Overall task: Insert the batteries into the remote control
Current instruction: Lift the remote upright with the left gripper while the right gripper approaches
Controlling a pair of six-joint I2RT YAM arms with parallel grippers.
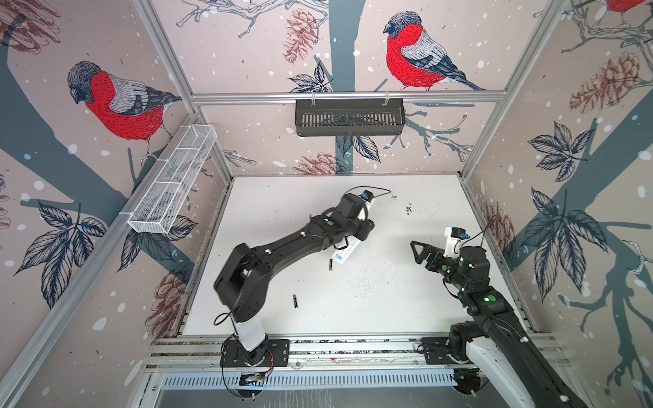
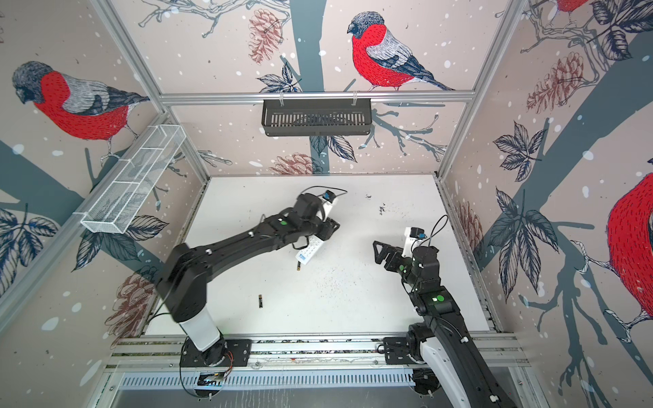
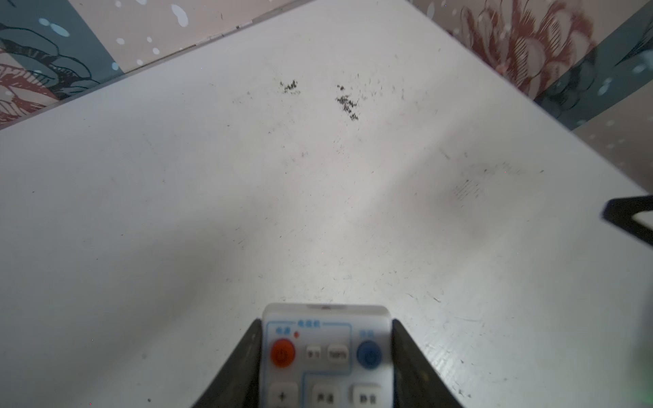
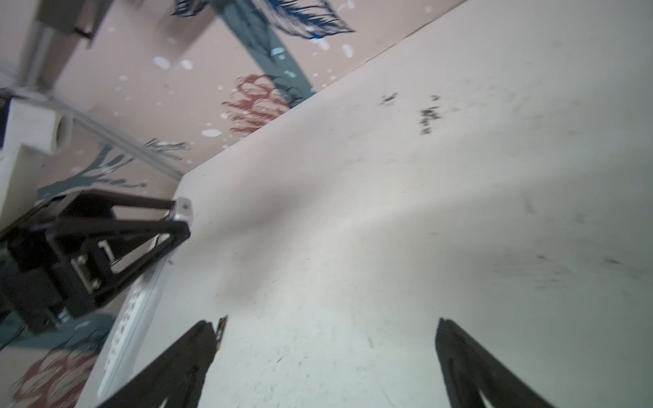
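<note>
The slim white rectangular plastic remote control [image 1: 348, 251] is near the middle of the white table [image 1: 282, 212]. Its button face is up and its blue-logo end points toward 7 o'clock. My left fingers [image 3: 327, 321] are closed on it. In the left wrist view one black finger lies against each long edge, level with the round orange and blue buttons. It is raised off the table.

The two small black cylindrical batteries, each with a gold-orange band at one end, both lie loose on the table. The nearer battery [image 1: 330, 265] is just beside the logo end at its 7 o'clock; it does not touch. The farther battery [image 1: 295, 301] lies well apart, further out toward 7 o'clock.

My right fingers [image 4: 327, 325] are spread wide with nothing between them. They hover at 3 o'clock of the remote control, well apart from it, with the tips aimed toward 9 o'clock.

Dark specks [image 1: 408, 209] dot the table toward 1 o'clock. A black slotted basket [image 1: 349, 116] hangs on the rear rail at 12 o'clock. A white wire-mesh basket [image 1: 173, 180] hangs at 10 o'clock.
</note>
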